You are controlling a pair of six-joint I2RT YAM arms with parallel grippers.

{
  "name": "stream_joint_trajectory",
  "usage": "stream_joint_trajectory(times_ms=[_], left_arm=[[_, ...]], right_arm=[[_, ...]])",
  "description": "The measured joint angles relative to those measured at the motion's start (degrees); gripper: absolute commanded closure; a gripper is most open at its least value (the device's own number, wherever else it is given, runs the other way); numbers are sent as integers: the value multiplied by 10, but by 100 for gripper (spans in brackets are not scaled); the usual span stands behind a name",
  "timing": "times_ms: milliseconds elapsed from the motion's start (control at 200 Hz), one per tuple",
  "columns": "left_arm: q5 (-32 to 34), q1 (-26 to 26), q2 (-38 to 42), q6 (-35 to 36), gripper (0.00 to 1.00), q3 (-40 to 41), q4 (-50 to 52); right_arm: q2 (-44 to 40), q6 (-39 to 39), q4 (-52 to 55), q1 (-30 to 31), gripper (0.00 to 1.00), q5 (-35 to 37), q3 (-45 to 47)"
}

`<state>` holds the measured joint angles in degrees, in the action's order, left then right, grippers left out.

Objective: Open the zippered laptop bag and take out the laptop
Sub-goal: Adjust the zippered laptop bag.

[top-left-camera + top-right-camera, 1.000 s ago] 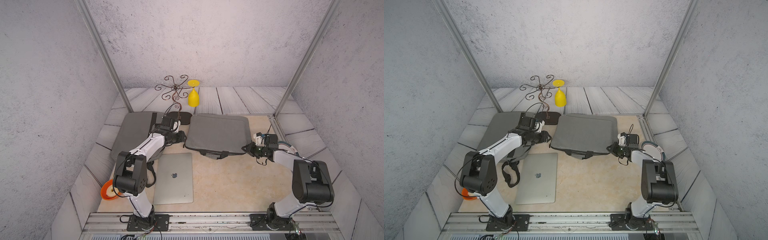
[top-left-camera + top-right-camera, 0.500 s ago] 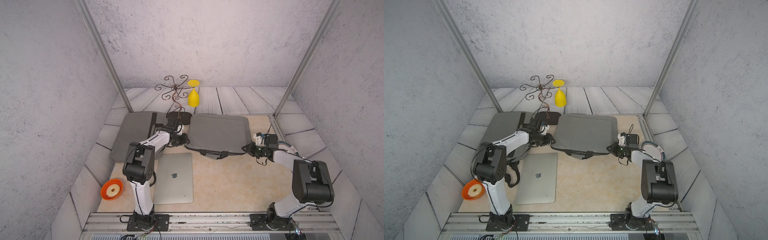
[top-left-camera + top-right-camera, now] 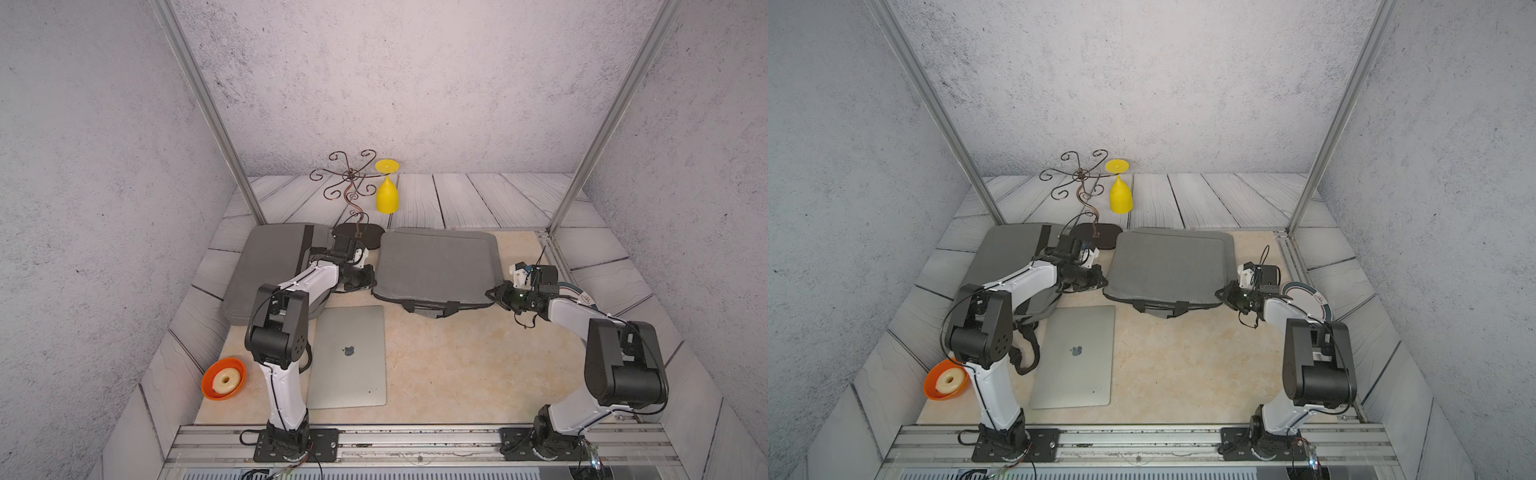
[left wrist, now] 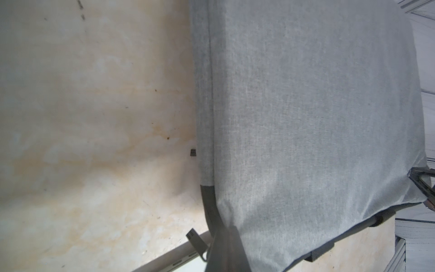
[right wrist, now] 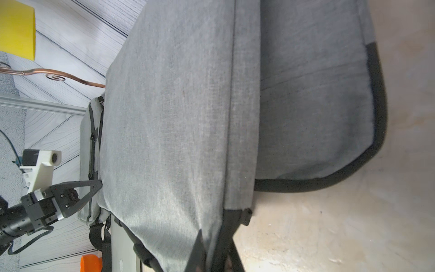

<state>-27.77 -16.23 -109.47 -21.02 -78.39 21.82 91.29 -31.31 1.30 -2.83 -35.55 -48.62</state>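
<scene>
The bag (image 3: 434, 266) lies flat at the centre of both top views. The left pincer (image 3: 370, 284) is fully closed on its near-left corner and the right pincer (image 3: 490, 293) is clamped on its near-right corner. Each seems to have only a thin pinch of fabric and trim. The laptop (image 3: 349, 357) lies bare on the counter (image 3: 457, 365) at lower centre-left. Its far edge is just beside the corner that the left pincer holds. I cannot tell whether anything is inside the bag.

Likely failures from here:
- **Slipping grip:** a pull outward or a quick lift could strip the fabric from either pincer, since so little is held. The bag would then drop or swing from one corner.
- **Missed zip:** the zip pull (image 4: 195, 240) sits beside the left pincer and is not in it. If the zip is the aim, tugging will only stretch cloth.
- **Knocked stand:** the bag's far-left corner is close to the base of the stand (image 3: 357, 237). A shove toward the top of the frame could tip it, along with the yellow glass (image 3: 387, 195) beside it.
- **Shoved laptop:** dragging the bag toward the bottom of the frame could push or scuff the laptop.
</scene>
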Motion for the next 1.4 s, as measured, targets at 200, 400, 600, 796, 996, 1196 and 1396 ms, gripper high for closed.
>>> stream_joint_trajectory(times_ms=[200,400,600,796,996,1196,1396], left_arm=[[0,-20,52,-13,100,22,10],[16,-62,79,-43,100,47,12],[34,-132,104,-84,100,65,14],[38,-188,113,-119,100,91,0],[35,-211,113,-128,94,102,-13],[19,-216,113,-104,78,105,0],[10,-225,116,-60,64,105,10]], right_arm=[[2,5,26,-4,100,13,-36],[23,19,46,-10,100,34,-88],[73,48,68,-13,100,63,-159],[128,66,75,-13,100,69,-224],[181,90,85,-10,89,68,-270],[200,118,95,-11,65,76,-306],[200,143,108,-5,48,86,-311]])
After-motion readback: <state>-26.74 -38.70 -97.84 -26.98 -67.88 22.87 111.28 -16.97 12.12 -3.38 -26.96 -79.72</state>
